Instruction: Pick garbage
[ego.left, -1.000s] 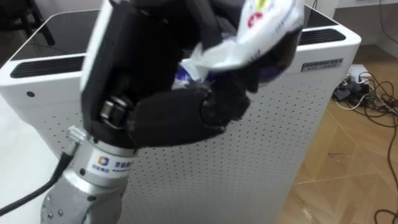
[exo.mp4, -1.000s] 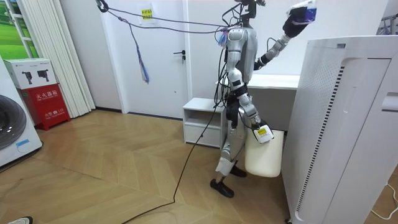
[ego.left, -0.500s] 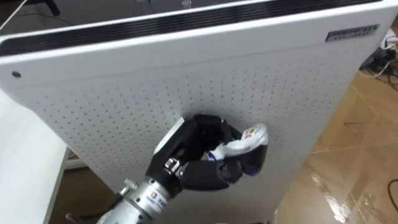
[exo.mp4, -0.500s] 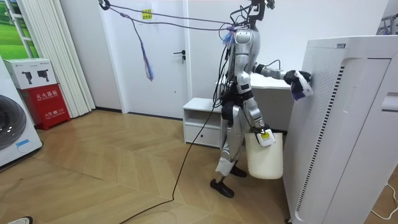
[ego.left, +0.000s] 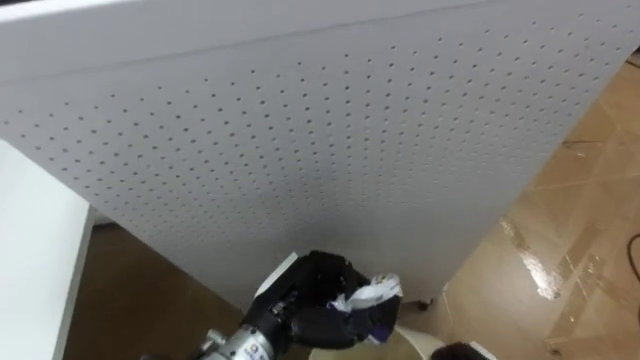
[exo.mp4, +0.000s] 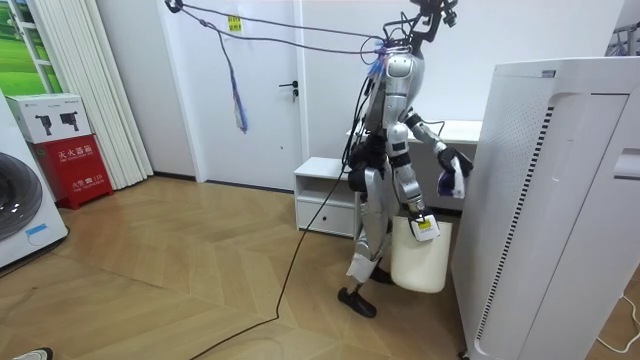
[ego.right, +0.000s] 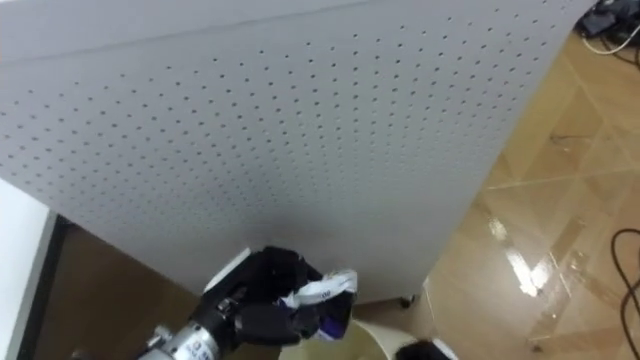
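My left hand (ego.left: 305, 303) is shut on a crumpled white wrapper (ego.left: 366, 297) with purple-blue print. It hangs low in front of the perforated white side of a tall air purifier (ego.left: 300, 120). Just below the wrapper shows the rim of a white bin (ego.left: 402, 340). In the room view I stand at the purifier (exo.mp4: 560, 200), my left hand (exo.mp4: 444, 166) lowered with the wrapper (exo.mp4: 452, 180) above the bin (exo.mp4: 420, 262). The bin hangs at my right hand (exo.mp4: 414, 217), beside my legs.
A white tabletop (ego.left: 30, 250) lies to my left, against the purifier. In the room view a low white cabinet (exo.mp4: 325, 190) stands behind me. Wooden floor (ego.left: 580, 250) stretches to my right, past the purifier's corner.
My left hand has come down with the wrapper from above the purifier's top to just over the bin. The head camera has tipped downward. The bin stays at my right side.
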